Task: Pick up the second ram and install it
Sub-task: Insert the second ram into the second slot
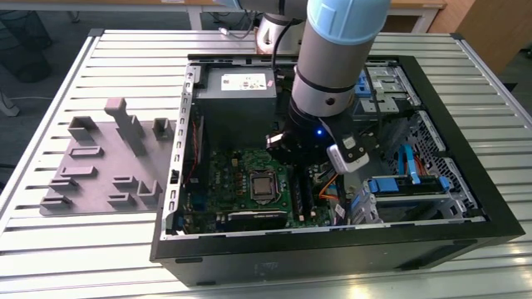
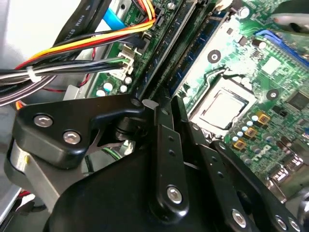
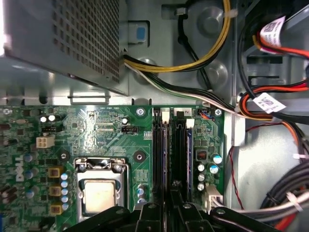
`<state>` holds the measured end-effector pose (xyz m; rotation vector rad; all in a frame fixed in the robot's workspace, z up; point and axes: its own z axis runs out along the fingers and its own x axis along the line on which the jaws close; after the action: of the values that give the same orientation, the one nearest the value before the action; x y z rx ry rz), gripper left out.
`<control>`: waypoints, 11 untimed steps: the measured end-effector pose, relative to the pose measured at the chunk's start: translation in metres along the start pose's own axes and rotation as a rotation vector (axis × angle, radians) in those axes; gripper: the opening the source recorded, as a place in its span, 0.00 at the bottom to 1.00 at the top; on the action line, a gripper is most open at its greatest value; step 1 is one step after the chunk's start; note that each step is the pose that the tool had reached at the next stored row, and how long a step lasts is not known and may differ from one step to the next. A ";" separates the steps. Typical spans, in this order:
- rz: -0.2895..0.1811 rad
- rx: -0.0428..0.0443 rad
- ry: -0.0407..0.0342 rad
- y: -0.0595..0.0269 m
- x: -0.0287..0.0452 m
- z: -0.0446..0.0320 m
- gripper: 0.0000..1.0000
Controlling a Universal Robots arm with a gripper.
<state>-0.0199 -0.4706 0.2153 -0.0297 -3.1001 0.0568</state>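
The black end effector (image 2: 159, 108) hangs just above the motherboard's (image 3: 96, 130) memory slots (image 3: 166, 150); whether its fingers grip the second ram (image 2: 200, 41) I cannot tell.

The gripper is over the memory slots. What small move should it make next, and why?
Probably a short, straight press down. In the first wrist view the gripper sits directly over the long black memory slots beside the processor socket, and in the second wrist view the second ram stands on edge along them. Whether it is fully seated cannot be told.
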 end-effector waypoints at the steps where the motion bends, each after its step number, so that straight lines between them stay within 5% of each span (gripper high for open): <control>1: 0.000 -0.0001 0.0000 -0.0001 0.0001 -0.0032 0.21; 8: 0.000 0.0001 0.0002 -0.0011 0.0012 -0.0300 0.21; 11: 0.000 -0.0002 0.0014 -0.0012 0.0013 -0.0330 0.20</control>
<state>-0.0198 -0.4705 0.2484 -0.0295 -3.0986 0.0564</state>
